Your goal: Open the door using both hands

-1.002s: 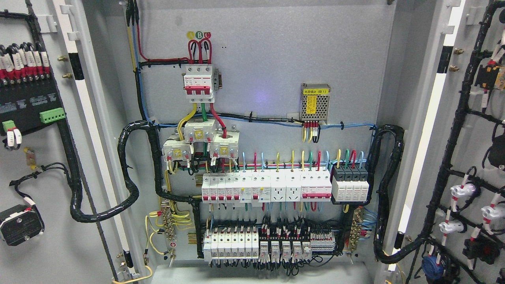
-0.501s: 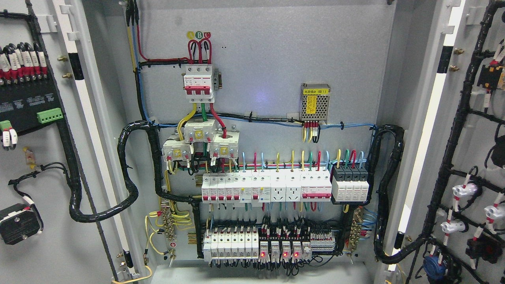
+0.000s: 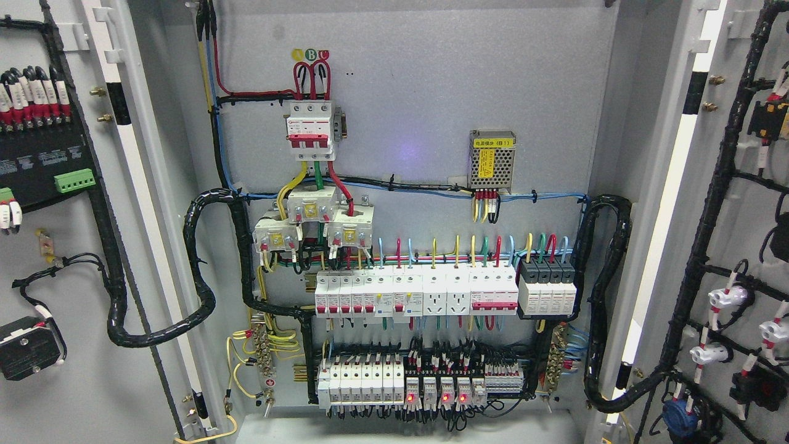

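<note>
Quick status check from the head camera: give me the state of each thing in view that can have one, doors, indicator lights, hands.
Left door: swung open, inner wiring facing the camera.
Right door: swung open, inner wiring showing.
Cabinet interior: fully exposed.
Bottom-row relays: three red lights lit.
Top breaker: lever position too small to tell.
Robot hands: neither in view.
</note>
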Tool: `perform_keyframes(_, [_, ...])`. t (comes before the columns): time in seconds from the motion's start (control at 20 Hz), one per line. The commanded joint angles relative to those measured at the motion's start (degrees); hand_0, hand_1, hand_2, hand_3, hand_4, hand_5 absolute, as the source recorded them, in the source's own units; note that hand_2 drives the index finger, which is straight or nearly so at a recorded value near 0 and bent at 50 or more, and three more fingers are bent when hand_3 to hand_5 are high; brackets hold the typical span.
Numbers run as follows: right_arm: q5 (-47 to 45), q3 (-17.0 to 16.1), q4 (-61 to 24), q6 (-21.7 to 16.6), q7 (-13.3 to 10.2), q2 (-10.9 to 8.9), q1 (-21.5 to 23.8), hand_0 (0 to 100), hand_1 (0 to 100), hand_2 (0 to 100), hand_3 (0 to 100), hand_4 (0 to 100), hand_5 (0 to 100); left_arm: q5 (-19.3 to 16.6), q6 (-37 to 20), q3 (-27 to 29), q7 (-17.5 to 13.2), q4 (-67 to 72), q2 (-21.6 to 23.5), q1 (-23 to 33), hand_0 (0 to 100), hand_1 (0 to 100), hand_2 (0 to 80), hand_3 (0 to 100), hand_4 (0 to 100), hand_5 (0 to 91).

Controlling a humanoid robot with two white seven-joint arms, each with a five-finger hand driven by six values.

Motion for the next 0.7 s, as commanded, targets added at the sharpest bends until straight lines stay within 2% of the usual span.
perform_keyframes(0.0, [-0.12,-0.82,0.1,-0.03,0.01,0.24,0.24,19,0,0,0,0,0,0.52,-0.06,0.97,0.05,0.25,0.45,0.05,0,0,0.0,0,0,0.0])
perform_keyframes(0.35, [-5.3,-0.55,0.19,-0.03,0.1,0.24,0.24,19,0,0,0,0,0,0.52,-0.15,0.09,0.05,-0.63,0.45,0.4,0,0,0.0,0,0,0.0])
perform_keyframes(0.65, [-5.4,-0.2,0.45,-0.03,0.1,-0.02,0.32,19,0,0,0,0,0,0.78,-0.06,-0.35,0.05,-4.05,0.54,0.93,0,0,0.0,0,0,0.0])
